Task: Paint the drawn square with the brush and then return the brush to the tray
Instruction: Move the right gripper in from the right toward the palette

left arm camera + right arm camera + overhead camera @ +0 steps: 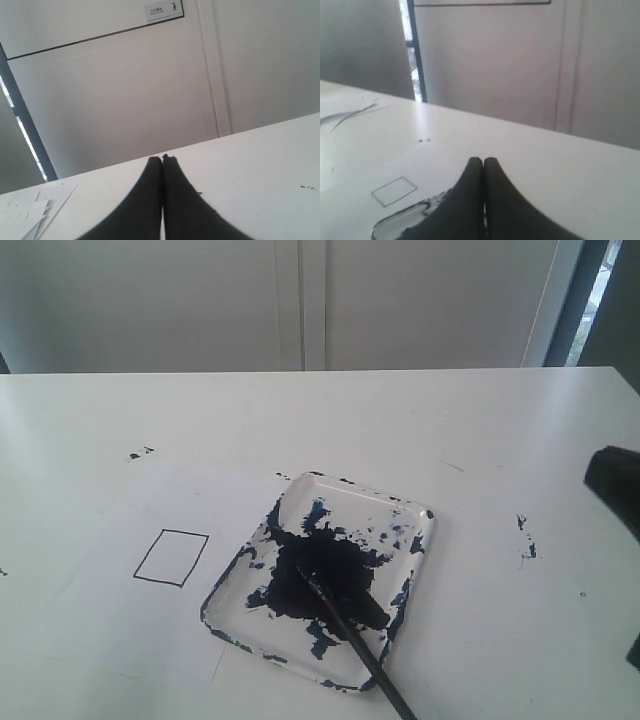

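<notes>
White table (480, 420) filled the shot, paper sheet (90, 620) toward its left edge, the tray (425, 515) close to the near edge around the middle. Your left gripper (162, 159) and right gripper (483, 160) were both pinched closed on nothing. The brush (365, 655) lay tip in the tray's paint (320, 575), handle poking over the rim toward the near edge. The drawn square (171, 558) was blank, just beside the tray. I'd guess pickup was the step: you wanted the right jaws opened first, then a grab on the overhanging handle, clear of the paint.

Clear tray (350, 500) smeared dark blue-black; black brush (362, 650); square (171, 558) — thin black outline, white inside — white table (300, 420).
</notes>
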